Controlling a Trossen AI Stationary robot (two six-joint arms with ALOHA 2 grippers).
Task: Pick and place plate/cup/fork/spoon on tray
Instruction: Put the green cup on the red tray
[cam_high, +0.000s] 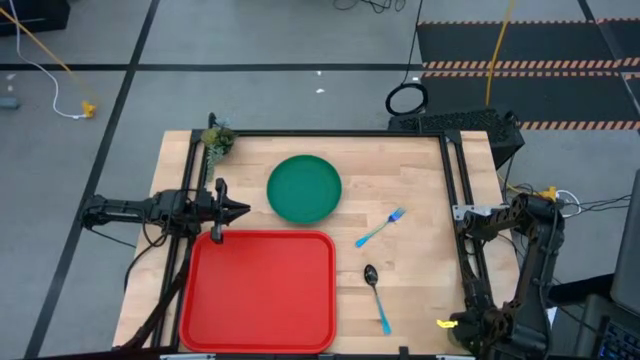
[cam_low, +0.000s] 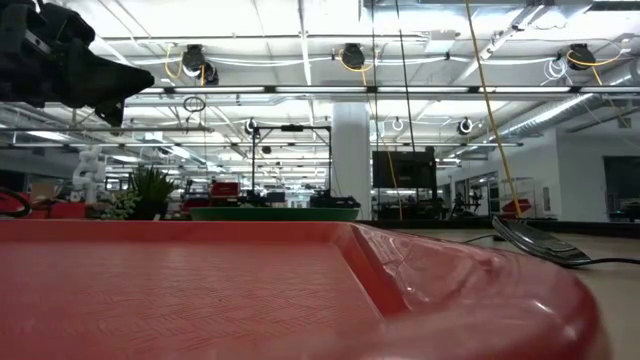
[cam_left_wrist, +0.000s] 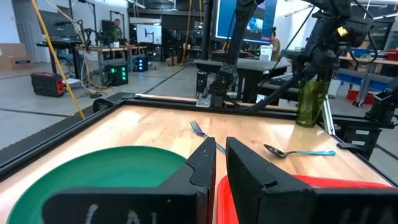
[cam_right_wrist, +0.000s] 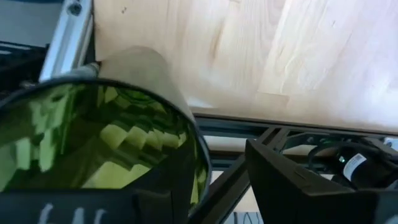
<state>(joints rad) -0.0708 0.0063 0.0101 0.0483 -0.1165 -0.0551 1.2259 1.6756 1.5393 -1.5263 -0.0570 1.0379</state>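
My right tool (cam_right_wrist: 214, 180) was closing on the cup (cam_right_wrist: 99, 146) off the surface's (cam_high: 420, 180) right edge; my left tool (cam_high: 238, 210), fingers together, hovered between plate (cam_high: 304, 188) and tray (cam_high: 260, 290).

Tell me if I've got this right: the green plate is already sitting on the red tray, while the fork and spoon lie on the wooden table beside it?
Not quite. In the high view the plate lies on the bare wood just beyond the tray, not on it. The fork and spoon do lie on the table beside the tray.
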